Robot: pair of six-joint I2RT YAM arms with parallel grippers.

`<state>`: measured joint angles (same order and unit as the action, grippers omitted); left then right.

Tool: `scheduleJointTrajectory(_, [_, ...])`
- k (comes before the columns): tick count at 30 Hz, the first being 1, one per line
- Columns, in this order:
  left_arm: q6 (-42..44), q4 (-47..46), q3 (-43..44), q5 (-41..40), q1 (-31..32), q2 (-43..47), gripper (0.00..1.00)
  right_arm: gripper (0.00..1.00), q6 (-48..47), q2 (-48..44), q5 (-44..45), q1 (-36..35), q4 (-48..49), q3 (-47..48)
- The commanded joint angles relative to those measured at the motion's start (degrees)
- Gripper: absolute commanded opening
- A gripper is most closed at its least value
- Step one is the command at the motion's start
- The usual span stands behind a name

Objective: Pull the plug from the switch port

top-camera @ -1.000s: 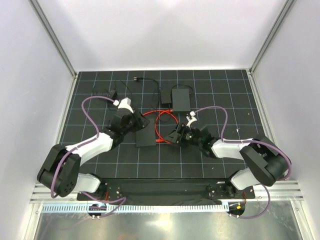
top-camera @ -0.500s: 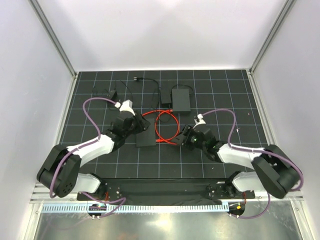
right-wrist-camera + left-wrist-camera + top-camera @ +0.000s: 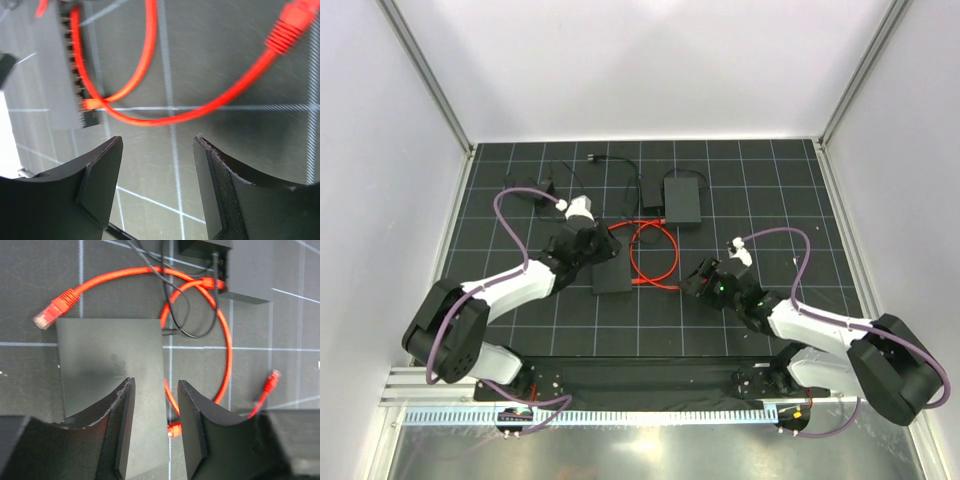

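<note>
The switch (image 3: 110, 360) is seen lying flat near the middle of the worktop (image 3: 760, 180), and the left claw (image 3: 155, 387) is kept over its right edge as before, fingers parted with one above the lid and one past the edge; nothing is gripped, and contact cannot be told. What has changed within the last second is the right claw (image 3: 157, 141): it was held close against the switch's right side, and it is now drawn back toward the near right corner, its fingers spread wide and empty. A red plug (image 3: 291, 24) is shown loose on the worktop between the switch and that claw, apart from the ports, its cable (image 3: 229, 347) blurred as though just let go. From this it is judged that the pull has been made and the plug released. A second plug (image 3: 90, 104) is seen seated at the near end of the port row, so it cannot be settled whether the task is complete.
</note>
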<state>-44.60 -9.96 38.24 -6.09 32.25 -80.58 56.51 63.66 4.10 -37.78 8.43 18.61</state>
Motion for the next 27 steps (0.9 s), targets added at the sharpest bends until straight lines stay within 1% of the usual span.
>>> scheduleJointTrajectory(1, [-0.22, 6.58, 5.0, -5.42, 0.62, -2.12, 0.43, 0.66, 4.3, 2.34, 3.37, -0.28, 2.64, -0.15])
scheduleJointTrajectory(3, [-0.75, 8.63, 6.14, -7.44, 0.62, -2.65, 0.42, 0.65, 6.4, 4.28, 4.51, -0.28, 4.4, -1.03])
scheduleJointTrajectory(5, [-0.84, 8.73, 6.32, -7.01, 0.71, -2.83, 0.42, 0.62, 7.73, 5.59, 6.26, -0.28, 8.09, -2.0])
scheduleJointTrajectory(10, [-0.05, 7.94, 6.32, -6.04, 1.15, -3.18, 0.43, 0.55, 10.11, 9.54, 9.08, -0.28, 12.13, -2.79])
scheduleJointTrajectory(11, [0.21, 7.85, 6.41, -5.95, 1.32, -3.27, 0.43, 0.5, 11.42, 10.25, 9.35, -0.28, 12.49, -2.79])
scheduleJointTrajectory(13, [0.3, 7.24, 6.32, -5.6, 1.41, -3.45, 0.43, 0.45, 12.3, 11.48, 10.14, -0.28, 14.41, -3.05])
scheduleJointTrajectory(14, [0.56, 7.14, 6.41, -5.25, 1.67, -3.62, 0.43, 0.33, 12.83, 11.84, 10.23, -0.28, 15.12, -3.05])
scheduleJointTrajectory(15, [0.74, 7.06, 6.5, -5.25, 1.76, -3.62, 0.43, 0.3, 12.83, 12.01, 10.4, -0.28, 15.48, -2.79])
scheduleJointTrajectory(16, [1.0, 6.79, 6.5, -5.16, 1.76, -3.71, 0.43, 0.23, 12.66, 12.54, 10.58, -0.28, 16.44, -2.44])
scheduleJointTrajectory(18, [1.36, 6.27, 6.41, -4.81, 2.03, -3.89, 0.43, 0.17, 9.94, 12.72, 10.4, -0.02, 16.54, 0.0])
scheduleJointTrajectory(19, [1.62, 6.0, 6.5, -4.72, 2.03, -3.89, 0.43, 0.11, 9.24, 12.63, 10.66, 0.16, 14.45, 1.15])
scheduleJointTrajectory(20, [1.71, 5.91, 6.5, -4.64, 2.11, -3.89, 0.43, 0.03, 8.62, 12.37, 11.45, 0.51, 13.21, 2.21])
scheduleJointTrajectory(21, [1.8, 5.74, 6.41, -4.64, 2.12, -3.97, 0.43, 0.01, 7.31, 12.19, 11.89, 0.86, 12.24, 3.35])
scheduleJointTrajectory(24, [1.97, 5.56, 6.41, -4.55, 2.2, -3.89, 0.43, 0.01, 2.84, 12.54, 12.78, 2.97, 10.65, 8.0])
scheduleJointTrajectory(26, [2.06, 5.21, 6.15, -4.55, 2.2, -3.71, 0.43, 0.01, 0.89, 13.5, 11.21, 4.72, 9.16, 10.38])
scheduleJointTrajectory(27, [2.06, 5.04, 6.06, -4.55, 2.2, -3.62, 0.43, 0.01, -0.16, 14.9, 10.24, 6.73, 8.63, 12.57])
